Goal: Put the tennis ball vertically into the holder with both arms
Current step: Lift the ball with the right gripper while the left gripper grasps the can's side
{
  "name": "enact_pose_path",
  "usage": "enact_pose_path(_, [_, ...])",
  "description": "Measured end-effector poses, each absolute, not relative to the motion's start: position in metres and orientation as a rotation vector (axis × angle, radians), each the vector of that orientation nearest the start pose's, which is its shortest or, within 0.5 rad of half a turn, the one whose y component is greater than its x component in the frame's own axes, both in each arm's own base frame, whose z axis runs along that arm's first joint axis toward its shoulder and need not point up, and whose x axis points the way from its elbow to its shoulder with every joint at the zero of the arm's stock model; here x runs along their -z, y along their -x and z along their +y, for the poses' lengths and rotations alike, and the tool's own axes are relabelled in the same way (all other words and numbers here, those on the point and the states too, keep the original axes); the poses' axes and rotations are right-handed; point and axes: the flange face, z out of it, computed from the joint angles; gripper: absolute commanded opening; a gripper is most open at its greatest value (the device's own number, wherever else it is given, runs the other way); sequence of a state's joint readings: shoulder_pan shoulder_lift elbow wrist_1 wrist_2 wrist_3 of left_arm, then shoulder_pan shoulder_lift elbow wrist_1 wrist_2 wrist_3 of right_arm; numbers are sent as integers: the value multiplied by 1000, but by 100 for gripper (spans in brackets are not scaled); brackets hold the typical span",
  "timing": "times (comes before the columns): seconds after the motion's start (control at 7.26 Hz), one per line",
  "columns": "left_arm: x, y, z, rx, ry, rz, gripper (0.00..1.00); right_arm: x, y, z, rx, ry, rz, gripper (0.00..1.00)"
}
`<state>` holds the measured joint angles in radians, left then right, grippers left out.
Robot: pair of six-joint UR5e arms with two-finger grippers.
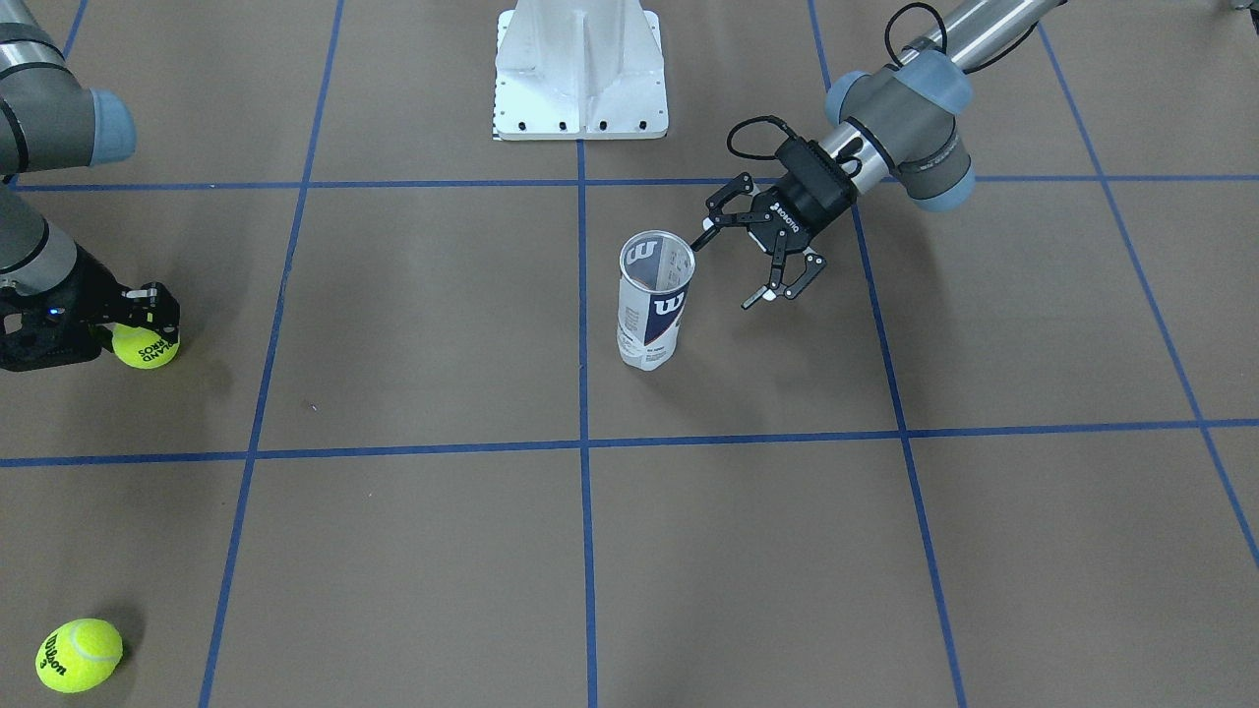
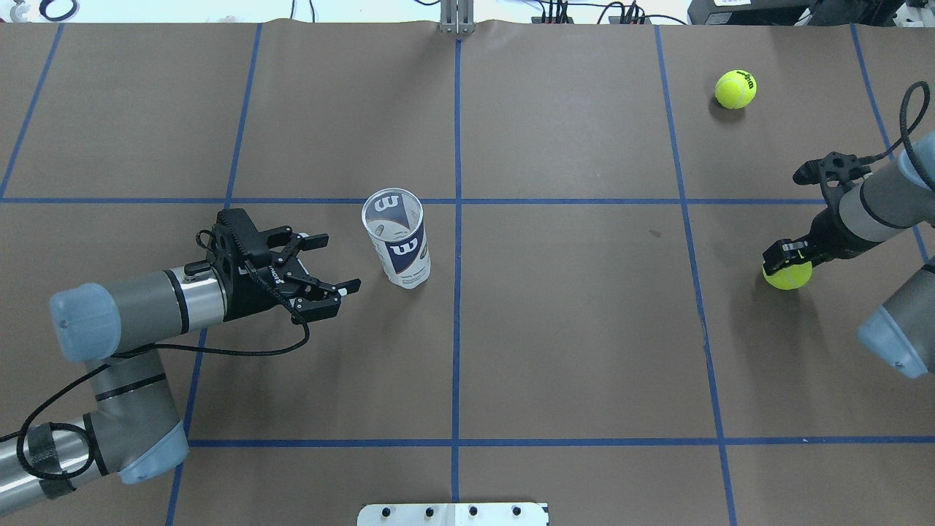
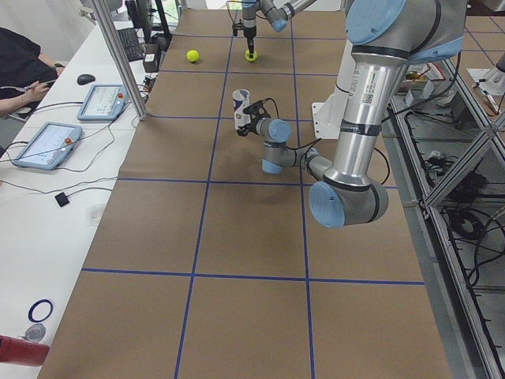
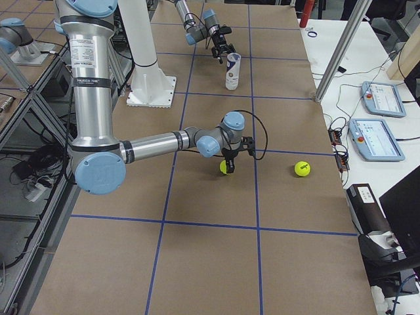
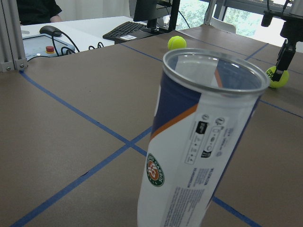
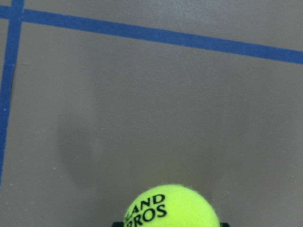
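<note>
The clear plastic cylindrical holder (image 1: pixel 654 305) (image 2: pixel 398 241) (image 5: pixel 203 142) stood upright on the brown paper-covered desk (image 2: pixel 570 351), just left of the centre blue tape line as the robot faced it, its open mouth up. Its label was white and navy with an orange stripe, a white "W" showed on the navy band, and a second "W" could be seen through the far wall. In the left wrist view a round green and orange emblem sat low on the white panel, above lines of print too small to read.

The black left tool (image 1: pixel 733 270) (image 2: pixel 340 261), marked "ROBOTIQ" in white, hung at a downward slant beside the holder with its fingers spread wide apart, pointing at the can without touching it.

Well off on the robot's right, the black right tool (image 1: pixel 138 320) (image 2: pixel 785 256) was clamped from above on a yellow-green felt tennis ball (image 1: pixel 148 347) (image 2: pixel 787 275) (image 6: pixel 170 208) printed in black with the letters "AND" over "ROS". I could not tell whether that ball touched the desk.

A second yellow-green tennis ball (image 1: pixel 79 654) (image 2: pixel 735 89), marked "Wilson", lay farther out. A white metal pedestal (image 1: pixel 580 79) stood at the robot's edge.
</note>
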<state>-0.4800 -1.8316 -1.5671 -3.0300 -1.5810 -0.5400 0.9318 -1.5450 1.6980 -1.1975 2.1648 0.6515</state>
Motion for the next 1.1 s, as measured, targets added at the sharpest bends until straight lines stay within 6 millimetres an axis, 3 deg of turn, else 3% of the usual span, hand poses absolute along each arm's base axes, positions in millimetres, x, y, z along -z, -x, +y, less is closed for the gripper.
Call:
enact_pose_path(0.55, [-361, -454, -381, -422, -1177, 1267, 99, -484, 201, -494, 100, -161, -883, 0])
enact_pose_path(1.1, [-356, -483, -387, -431, -1168, 1267, 99, -437, 190, -513, 109, -220, -957, 0])
